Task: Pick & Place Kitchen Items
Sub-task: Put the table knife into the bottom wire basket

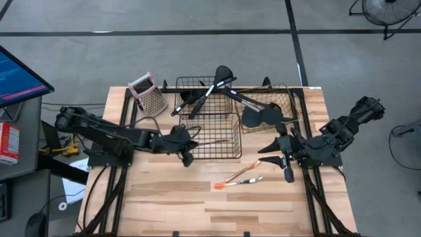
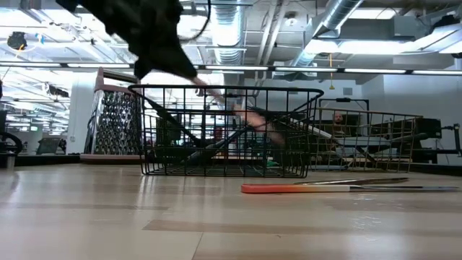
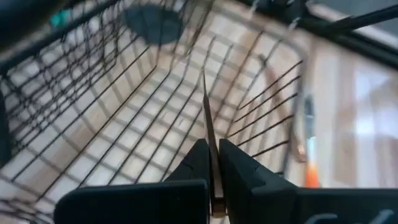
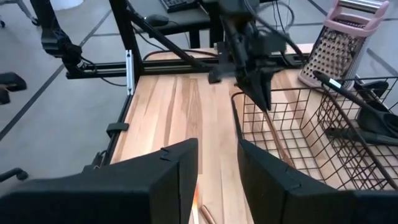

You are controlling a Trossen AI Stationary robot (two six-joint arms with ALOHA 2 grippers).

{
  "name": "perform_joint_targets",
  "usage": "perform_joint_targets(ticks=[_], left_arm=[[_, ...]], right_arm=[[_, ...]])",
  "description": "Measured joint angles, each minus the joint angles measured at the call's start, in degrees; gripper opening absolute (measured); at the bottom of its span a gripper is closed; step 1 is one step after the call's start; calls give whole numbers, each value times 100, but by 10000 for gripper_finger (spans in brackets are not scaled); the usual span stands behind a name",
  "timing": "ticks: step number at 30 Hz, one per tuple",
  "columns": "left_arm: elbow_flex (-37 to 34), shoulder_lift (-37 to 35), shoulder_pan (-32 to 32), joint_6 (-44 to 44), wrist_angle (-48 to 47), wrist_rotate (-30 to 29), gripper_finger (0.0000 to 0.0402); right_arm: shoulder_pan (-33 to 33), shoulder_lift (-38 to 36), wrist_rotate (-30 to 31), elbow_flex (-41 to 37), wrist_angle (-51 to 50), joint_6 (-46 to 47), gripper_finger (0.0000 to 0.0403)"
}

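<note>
Placing step, front basket [image 1: 212, 135] as landmark. L gripper [image 1: 186, 143] sits at the basket's left rim, clenched on a thin copper utensil [image 1: 214, 141]; in the L wrist view the fingers [image 3: 198, 163] pinch its end and the shaft runs out over the basket's wire floor. The piece looks held above the floor, not yet let go.

R gripper [image 1: 284, 160] waits right of the basket, over bare table, jaws part-open w/ nothing between them in the R wrist view.

2 more thin pieces, an orange-handled tool [image 1: 237, 184] and a copper tool [image 1: 242, 172], lie on the table just in front of the basket, to its right. Black ladles [image 1: 214, 89] rest across the rear baskets behind it.

Next move, as judged: lower the shaft inside the basket walls, release, lift clear w/o snagging wire. Then the 2 table pieces remain to pick.
</note>
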Motion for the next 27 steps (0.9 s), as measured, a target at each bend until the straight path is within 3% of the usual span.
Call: perform_joint_targets(ticks=[8,16,20,27], left_arm=[[-2,678,112,-286,11,-218,1],[-2,759,112,-282,-3,-250,7],[-2,747,112,-244,-1,-49,36],[-2,747,107,-211,6,338,125]], right_arm=[[7,0,0,0,-3,42,111],[7,0,0,0,-6,42,111],[7,0,-2,0,-33,44,111],[4,0,0,0,-186,233,112]])
